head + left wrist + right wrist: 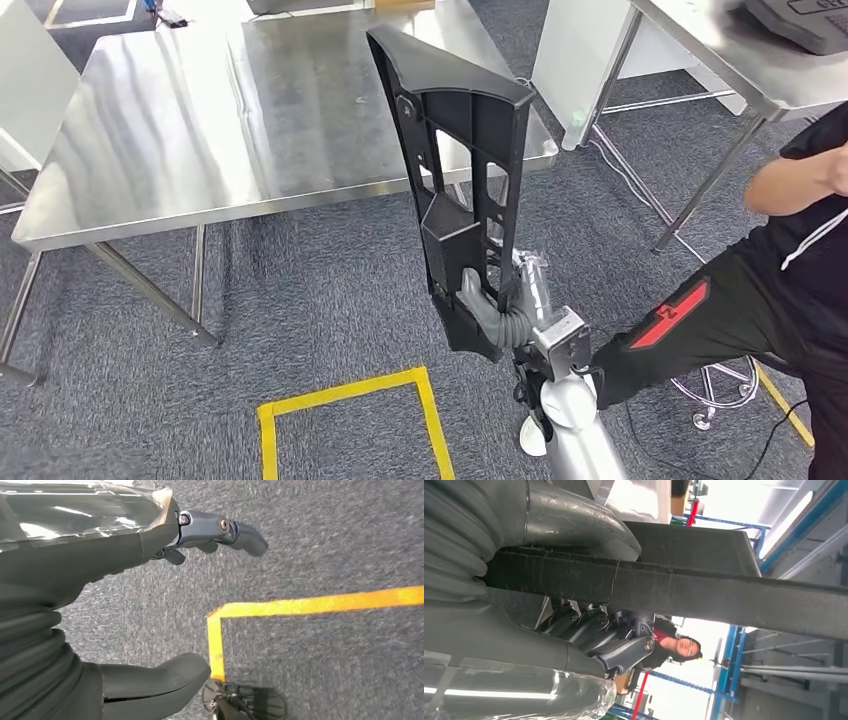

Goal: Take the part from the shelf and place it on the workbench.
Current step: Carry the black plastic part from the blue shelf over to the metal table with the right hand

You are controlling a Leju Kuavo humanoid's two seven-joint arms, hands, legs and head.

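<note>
A long black plastic part (462, 160) with ribs and cut-outs stands upright in my right hand (495, 305), which grips its lower end above the grey carpet. Its upper end overlaps the right side of the steel workbench (180, 130) in the head view. The right wrist view shows the part (704, 592) as a dark bar with my thumb over it and my fingers (621, 650) curled under it. My left hand (150, 605) hangs over the carpet, thumb and fingers (235, 532) apart and nothing between them.
A person (790, 270) in black clothes sits at the right, a leg reaching close to my right arm. A yellow tape square (350, 415) marks the carpet below. A second steel table (740, 50) stands at the back right, its legs beside the workbench.
</note>
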